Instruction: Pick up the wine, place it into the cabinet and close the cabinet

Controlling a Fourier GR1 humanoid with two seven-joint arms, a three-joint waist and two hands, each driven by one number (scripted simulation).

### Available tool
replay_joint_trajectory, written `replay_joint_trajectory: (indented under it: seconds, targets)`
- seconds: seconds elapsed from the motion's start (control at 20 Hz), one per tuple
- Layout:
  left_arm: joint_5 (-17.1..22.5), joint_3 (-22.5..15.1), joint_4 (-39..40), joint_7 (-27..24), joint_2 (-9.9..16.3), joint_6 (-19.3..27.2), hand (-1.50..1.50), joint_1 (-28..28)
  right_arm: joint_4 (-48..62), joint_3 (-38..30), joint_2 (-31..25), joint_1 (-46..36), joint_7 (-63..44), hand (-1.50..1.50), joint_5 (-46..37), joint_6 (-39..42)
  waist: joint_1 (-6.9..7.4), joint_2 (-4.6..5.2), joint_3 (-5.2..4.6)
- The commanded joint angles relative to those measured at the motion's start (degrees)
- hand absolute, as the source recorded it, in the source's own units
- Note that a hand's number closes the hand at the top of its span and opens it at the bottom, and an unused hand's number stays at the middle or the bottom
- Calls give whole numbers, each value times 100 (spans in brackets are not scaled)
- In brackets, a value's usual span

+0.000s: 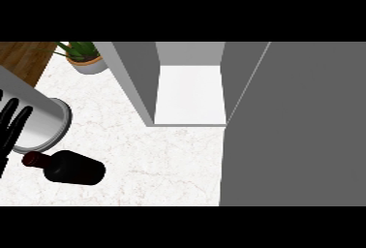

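A: White marble counter [164, 160] runs under everything, with a strip of wood [22, 58] at the far left and a potted plant [84, 57] beside it. Where is the wine?

B: Near left. The bottle [70, 167] lies on its side on the counter, dark body to the right, reddish neck pointing left. Nothing holds it.

A: And the hands?

B: Only 1 shows. The left hand [13, 127] sits at the left edge, fingers straight and spread, gripping nothing, just left of the bottle's neck. The right hand is not in view.

A: The cabinet?

B: The cabinet [190, 94] stands far centre, open, its white shelf bare. Its door [293, 126] swings out toward us and fills the right side.

A: So what might go wrong?

B: A round bottle lying flat could roll, I think, if fingers nudge it before closing around it. The grey cylinder [39, 123] sits close on the far side of it, so a reach from there may bump that instead.

A: Anything at the cabinet?

B: The opening looks narrow between wall and door. A tilted bottle could catch an edge, or tip on the shelf, and a door shut on a poorly seated bottle might knock it.
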State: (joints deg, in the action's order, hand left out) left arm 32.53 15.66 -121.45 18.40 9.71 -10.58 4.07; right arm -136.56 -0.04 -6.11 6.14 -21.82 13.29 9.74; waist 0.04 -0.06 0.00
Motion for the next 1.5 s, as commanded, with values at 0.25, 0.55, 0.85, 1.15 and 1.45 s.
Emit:
replay_joint_trajectory:
  seconds: [0.25,0.55,0.85,1.15,1.45]
  targets:
    - [50,547,434,-371,124,-529,-150,291,-162,26,129,446,301,-150,-26,282,-9,-1,1]
    - [-195,707,851,-758,75,-951,-150,626,-283,42,187,92,-154,-150,-50,27,8,0,-1]
    - [-427,835,1624,-1149,108,-1375,-150,575,115,449,381,273,429,-150,-530,211,-4,2,0]
    - [-853,992,3042,-1790,250,-1609,-150,31,-407,303,252,-60,-470,-150,-212,-45,-39,9,-4]
    - [-1199,1038,3424,-2459,242,-2032,-150,275,-186,537,413,-118,-193,-150,-589,-31,-4,4,-2]
